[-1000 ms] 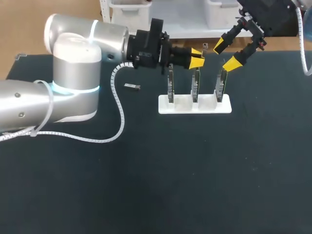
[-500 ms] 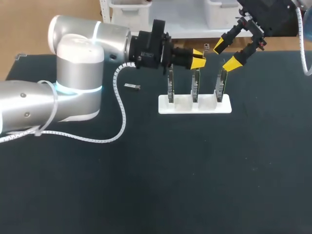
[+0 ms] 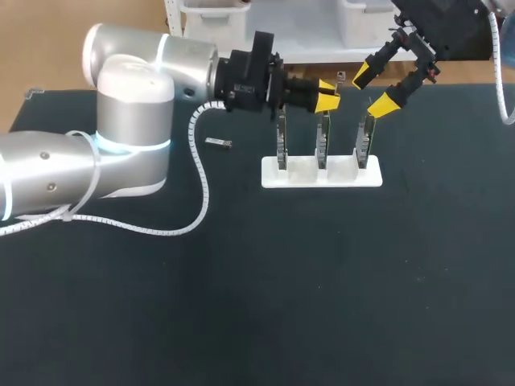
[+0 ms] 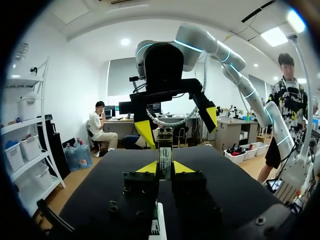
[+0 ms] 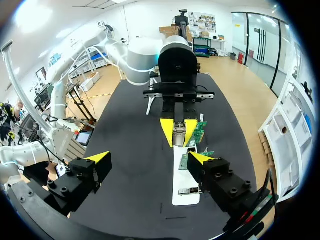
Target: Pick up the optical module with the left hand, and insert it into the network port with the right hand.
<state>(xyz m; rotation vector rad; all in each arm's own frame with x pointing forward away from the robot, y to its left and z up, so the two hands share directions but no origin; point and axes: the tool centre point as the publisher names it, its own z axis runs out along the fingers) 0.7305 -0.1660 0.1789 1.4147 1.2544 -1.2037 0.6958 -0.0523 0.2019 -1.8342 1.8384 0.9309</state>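
Moved: left arm edged slightly toward the rack (image 3: 322, 178).
Left claw (image 3: 326, 96): pinching module (image 5: 179, 134), by the middle card's (image 3: 322, 138) top.
Right claw (image 3: 373, 90): spread, above right card (image 3: 366, 137).
Rack: white, three upright cards, on desk (image 3: 322, 281).
Loose module (image 3: 218, 143): on desk, beside rack.

The table (image 3: 322, 305) has a dark matte top (nearly black), evenly lit.

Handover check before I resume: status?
Left gripper shut on silver metal optical module, above white rack of green boards. Right gripper open, facing it. Nothing between them.
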